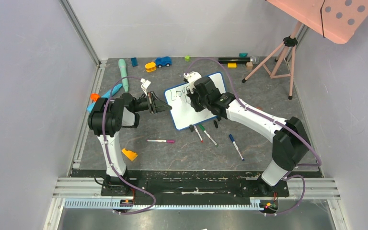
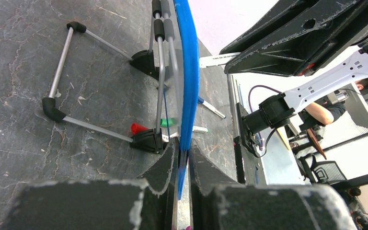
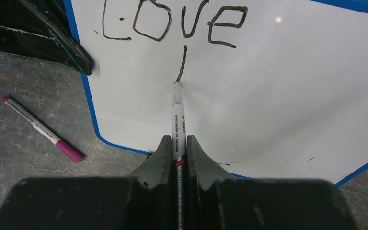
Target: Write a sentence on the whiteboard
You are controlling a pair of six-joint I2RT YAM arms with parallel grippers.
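Right end effector (image 3: 176, 143) is closed on a marker (image 3: 177, 112), jaws pinching the barrel. The tip touches the whiteboard (image 3: 278, 96) at the bottom end of a short stroke.

Sentence (image 3: 172, 21) reads "Love" along the top of the right wrist frame. That single stroke sits just under the "v".

Left end effector (image 2: 182, 155) is nearly closed, clamped on the board's blue frame. In the left wrist view the frame runs up from between the jaws. The board's wire stand (image 2: 60, 67) is left of it, resting on the surface (image 1: 172, 158).

Top view: the board is at frame centre, tilted. The left arm is on its left edge, and the right arm is over its upper middle, hiding part of the writing.

Loose on the surface:
- pink-capped marker (image 1: 162, 141), lower left of the board
- more markers (image 1: 209, 135), just below the board's lower edge
- orange block (image 1: 129, 154), lower left
- blue toy car (image 1: 163, 61), top centre
- tripod (image 1: 278, 57), upper right
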